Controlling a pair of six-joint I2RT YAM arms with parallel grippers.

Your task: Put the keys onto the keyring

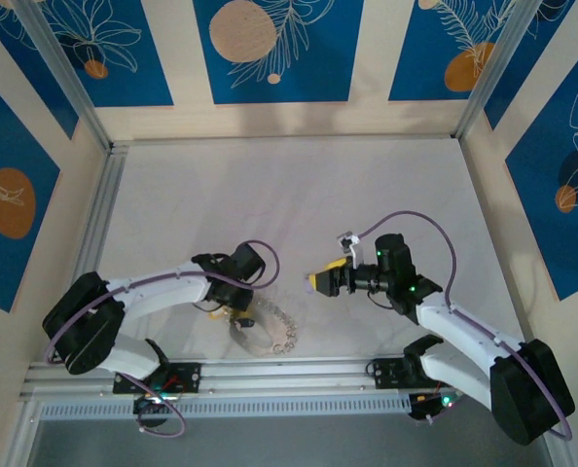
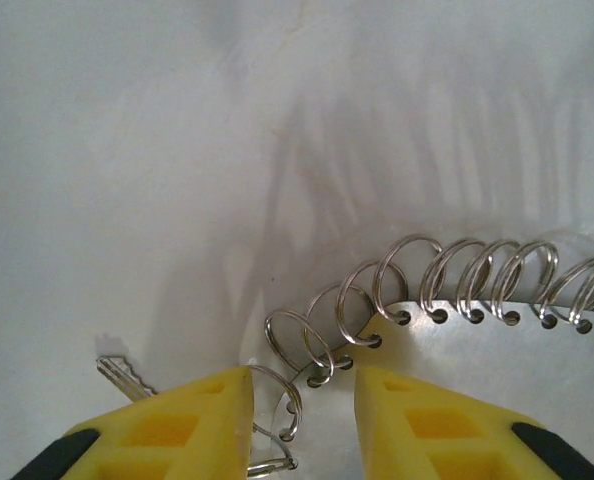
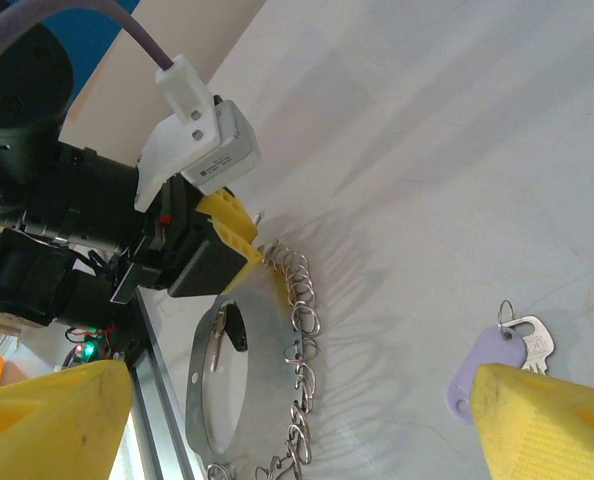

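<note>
Now the keyring [image 3: 267, 380], a thin shiny metal band bent into a loop with a row of little wire rings [image 2: 447, 280] along one edge, lies on the pale grey table [image 1: 299, 185]. It is close to the near edge and a bit left of the middle.

The left gripper [image 2: 302, 420] is down at the loop's left side. Its yellow fingers [image 2: 167, 430] stand apart, with the band's edge and one little ring in the gap. I cannot tell if they touch the band. The right gripper [image 3: 302, 400] is just to the right. Its yellow fingers [image 3: 552, 420] are spread wide and hold nothing.

Two of the keys lie together near the right gripper: a pale lilac flat key [image 3: 485, 368] and a small silver key [image 3: 533, 340]. A key with a dark head [image 3: 234, 327] lies inside the loop's hole.

I think the band is light, thin and smooth, so it could slip or bend when pushed. The bare flat part, away from the wire rings, looks like the best place to hold it. The keys look tiny, flat and light, so they may be hard to lift off the table. Their wide heads look easiest to pinch.

The loop's near part is cut off in the right wrist view. In the left wrist view a silver key blade [image 2: 125, 375] peeks out beside the left finger, and the rest is hidden. From the top camera the keys are small, but the lilac and dark heads show.
</note>
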